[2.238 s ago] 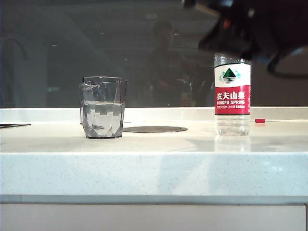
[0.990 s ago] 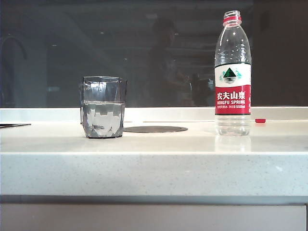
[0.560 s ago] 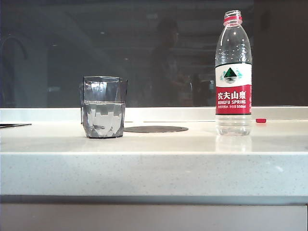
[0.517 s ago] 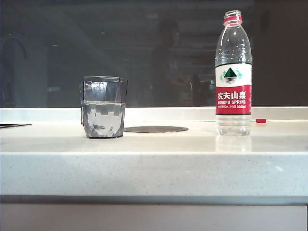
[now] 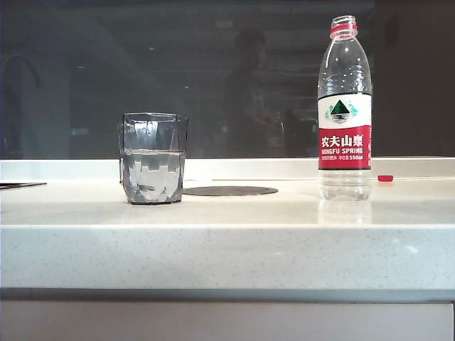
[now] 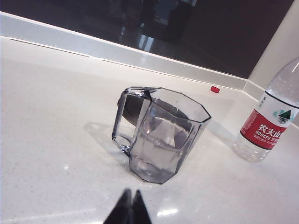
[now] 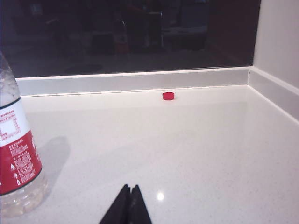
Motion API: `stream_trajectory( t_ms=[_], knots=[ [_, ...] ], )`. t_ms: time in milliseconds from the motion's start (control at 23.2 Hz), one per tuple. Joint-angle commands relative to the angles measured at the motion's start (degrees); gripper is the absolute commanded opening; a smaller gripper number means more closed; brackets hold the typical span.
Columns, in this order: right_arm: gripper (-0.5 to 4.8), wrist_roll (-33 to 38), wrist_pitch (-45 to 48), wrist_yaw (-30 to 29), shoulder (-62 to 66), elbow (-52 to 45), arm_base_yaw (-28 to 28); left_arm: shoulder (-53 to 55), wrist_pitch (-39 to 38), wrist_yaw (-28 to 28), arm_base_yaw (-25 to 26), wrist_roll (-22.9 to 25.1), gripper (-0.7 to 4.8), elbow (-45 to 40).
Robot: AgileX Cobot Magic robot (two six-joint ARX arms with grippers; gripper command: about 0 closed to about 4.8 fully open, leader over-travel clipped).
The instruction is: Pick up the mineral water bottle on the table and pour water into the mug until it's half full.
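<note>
The mineral water bottle (image 5: 345, 106) stands upright and uncapped on the right of the table (image 5: 227, 234); it also shows in the left wrist view as the bottle (image 6: 268, 126) and in the right wrist view as the bottle (image 7: 16, 154). The smoky-grey mug (image 5: 153, 158) stands on the left, about half full of water (image 5: 153, 174); the left wrist view shows the mug (image 6: 161, 135) with a handle. My left gripper (image 6: 130, 192) is shut and empty, a short way back from the mug. My right gripper (image 7: 130, 186) is shut and empty, beside the bottle, apart from it. Neither arm shows in the exterior view.
A small red bottle cap (image 5: 384, 177) lies near the back wall, right of the bottle, also seen as the cap (image 7: 168, 95). A dark round mat (image 5: 229, 190) lies behind the mug. A low white ledge (image 5: 227, 168) and a dark window run along the back.
About two seconds ago a dark arm hung over the bottle's top at the upper right; it has left the exterior view. Bottle, mug and cap have kept still.
</note>
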Motion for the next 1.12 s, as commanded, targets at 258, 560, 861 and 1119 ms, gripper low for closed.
stream_trajectory(
  t_ms=[258, 560, 861, 1119],
  knots=[
    [-0.01, 0.31, -0.76, 0.11, -0.13, -0.20, 0.04, 0.02, 0.52, -0.20, 0.11, -0.13, -0.04, 0.15],
    [-0.01, 0.31, -1.16, 0.11, -0.13, -0.20, 1.53, 0.02, 0.52, -0.20, 0.11, -0.13, -0.04, 0.15],
    [-0.01, 0.28, -1.16, -0.15, -0.13, -0.20, 1.51, 0.02, 0.52, -0.20, 0.11, -0.13, -0.04, 0.15],
    [0.00, 0.31, -1.68, -0.13, -0.13, -0.20, 1.46, 0.02, 0.52, -0.20, 0.11, -0.13, -0.04, 0.15]
  ],
)
